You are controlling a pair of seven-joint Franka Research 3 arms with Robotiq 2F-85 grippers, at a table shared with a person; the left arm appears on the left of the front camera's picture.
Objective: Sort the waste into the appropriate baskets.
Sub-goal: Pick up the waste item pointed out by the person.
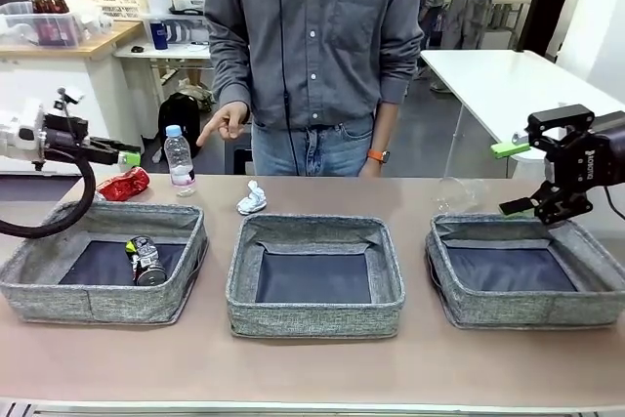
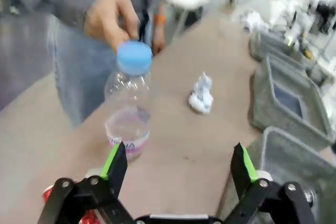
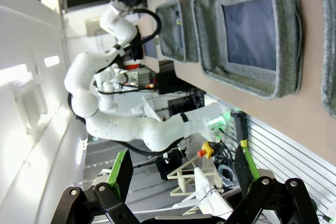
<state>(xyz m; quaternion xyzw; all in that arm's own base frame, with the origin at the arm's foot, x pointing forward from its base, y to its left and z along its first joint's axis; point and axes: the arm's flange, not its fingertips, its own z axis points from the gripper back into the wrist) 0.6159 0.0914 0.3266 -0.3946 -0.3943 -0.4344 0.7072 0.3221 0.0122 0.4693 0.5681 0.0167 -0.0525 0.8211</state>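
Note:
Three grey baskets stand in a row: left [image 1: 39, 275], middle [image 1: 312, 317], right [image 1: 459, 305]. The dark drink can [image 1: 145, 261] lies in the left one. Behind that basket are the dented red can [image 1: 124, 184] and the upright clear bottle [image 1: 178, 160], with the paper wad [image 1: 252, 198] farther right. A clear cup [image 1: 457, 194] lies behind the right basket. My left gripper [image 1: 122, 155] hovers open over the red can, facing the bottle [image 2: 128, 108] and the wad [image 2: 201, 94]. My right gripper [image 1: 522, 178] hangs open above the right basket's far corner, empty.
A person stands at the far side, one hand [image 1: 227, 124] pointing down just behind the bottle. The right wrist view looks sideways along the middle basket [image 3: 283, 40] and left basket [image 3: 176, 27] to the left arm [image 3: 118, 22]. Bare tabletop runs along the front edge [image 1: 312, 368].

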